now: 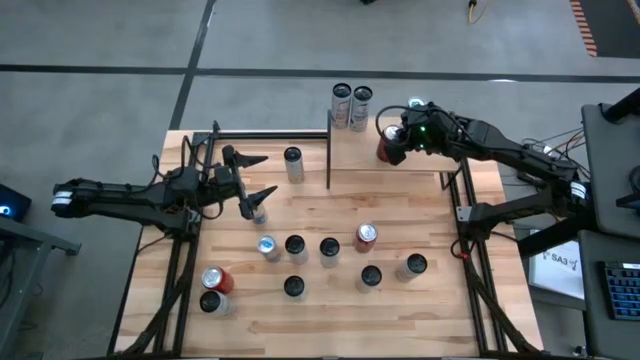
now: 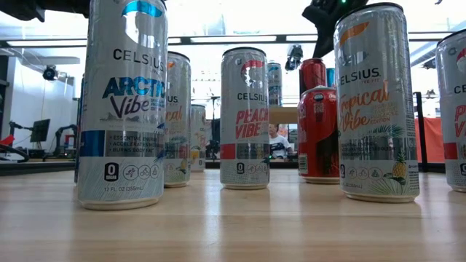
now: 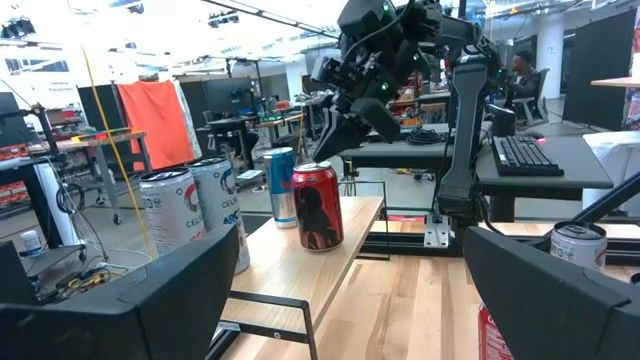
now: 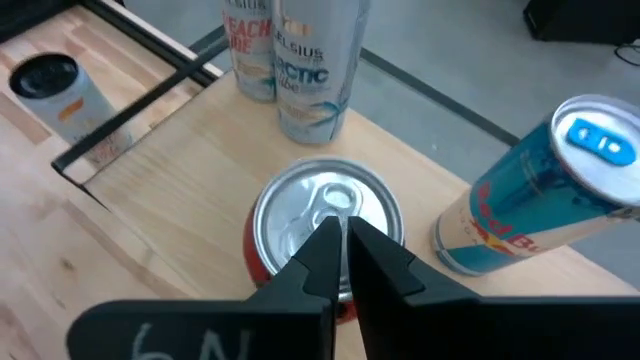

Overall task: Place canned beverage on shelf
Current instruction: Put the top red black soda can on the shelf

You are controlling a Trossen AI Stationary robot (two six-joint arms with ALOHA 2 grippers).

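A red can (image 4: 300, 215) with a silver top stands upright on the shelf (image 1: 420, 160), a small light-wood board with black posts at the table's far middle. It also shows in the left wrist view (image 3: 318, 205). My right gripper (image 4: 345, 245) is shut and hovers just above the can's top, with a small gap showing in the left wrist view (image 3: 335, 140). Two silver Celsius cans (image 4: 300, 60) and a blue Red Bull can (image 4: 540, 200) also stand on the shelf. My left gripper (image 1: 252, 180) is open and empty over the table's left part.
Several cans (image 1: 330, 248) stand upright on the plank table nearer the front, one silver can (image 1: 292, 160) stands left of the shelf, and one can (image 1: 258, 212) is close by my left gripper. Black posts (image 1: 329, 150) edge the shelf.
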